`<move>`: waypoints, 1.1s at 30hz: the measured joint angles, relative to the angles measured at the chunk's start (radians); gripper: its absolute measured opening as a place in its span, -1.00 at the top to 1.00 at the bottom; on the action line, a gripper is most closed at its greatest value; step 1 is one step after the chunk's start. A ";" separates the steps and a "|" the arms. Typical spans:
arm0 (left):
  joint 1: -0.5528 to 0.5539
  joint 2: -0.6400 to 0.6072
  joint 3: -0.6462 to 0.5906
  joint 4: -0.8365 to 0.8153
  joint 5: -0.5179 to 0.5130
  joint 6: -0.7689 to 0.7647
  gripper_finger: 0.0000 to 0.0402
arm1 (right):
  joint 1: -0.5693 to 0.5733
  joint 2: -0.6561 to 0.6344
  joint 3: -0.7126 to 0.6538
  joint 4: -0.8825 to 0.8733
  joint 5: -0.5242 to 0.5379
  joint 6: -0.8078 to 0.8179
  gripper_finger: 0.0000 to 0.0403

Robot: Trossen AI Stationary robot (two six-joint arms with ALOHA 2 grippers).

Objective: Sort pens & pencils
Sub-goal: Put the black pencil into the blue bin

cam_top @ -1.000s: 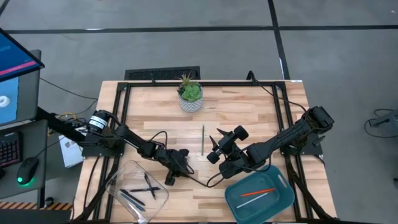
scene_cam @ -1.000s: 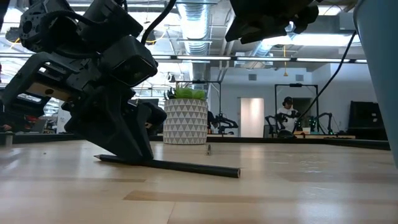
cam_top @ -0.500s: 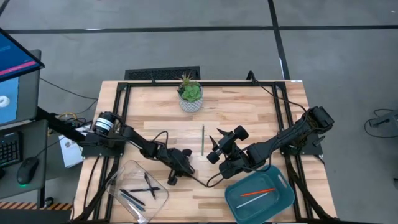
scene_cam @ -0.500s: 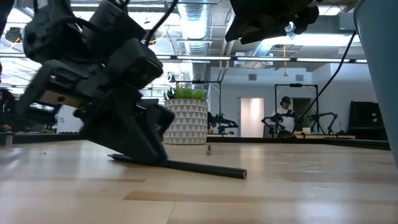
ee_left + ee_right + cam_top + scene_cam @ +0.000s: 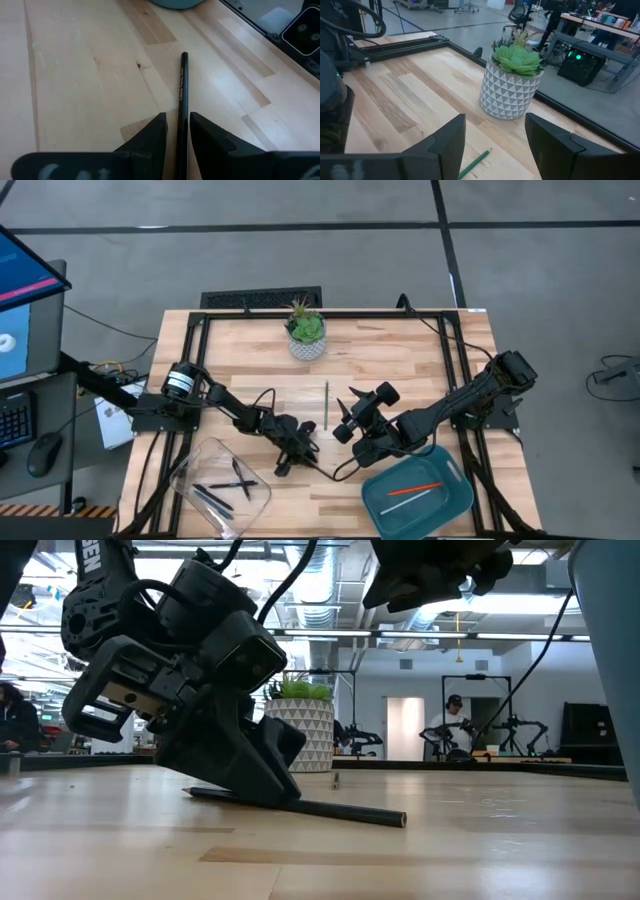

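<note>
Currently the left gripper (image 5: 177, 132) is down at the table surface with a thin black pencil, a straight matte stick (image 5: 182, 100), lying between its two dark fingers (image 5: 150, 137). Jaws narrowed to either side of the shaft; whether they already press it I cannot tell from the wrist view. Long axis of the pencil runs straight out ahead of the gripper, in line with the fingers, and it projects on both sides of the fingertips. Low view agrees: the pencil (image 5: 300, 806) lies flat on the wood and sticks out from under the gripper body.

Judgement: the coming lift depends on this near-central hold. A grasp near the middle should let neither end droop or swing.

Beyond that, the right gripper (image 5: 495, 140) hangs above the table with fingers wide apart, holding nothing. Ahead of it lies a slim green pencil (image 5: 325, 405), and past that a white faceted pot with a green succulent (image 5: 512, 85). For the black pencil the left arm is plainly the nearer.
</note>
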 joint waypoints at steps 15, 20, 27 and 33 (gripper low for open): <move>-0.002 0.000 -0.001 -0.002 0.000 0.007 0.59 | 0.000 0.000 0.000 0.000 -0.017 0.000 -0.13; -0.002 -0.001 -0.001 -0.009 -0.010 0.012 0.60 | 0.000 0.000 0.000 -0.008 -0.017 0.000 -0.13; -0.003 -0.002 -0.001 -0.021 -0.036 0.034 0.74 | 0.000 0.000 0.000 -0.015 -0.017 0.000 -0.13; -0.003 -0.002 -0.001 -0.023 -0.033 0.048 0.91 | 0.000 0.000 0.000 -0.016 -0.017 0.000 -0.13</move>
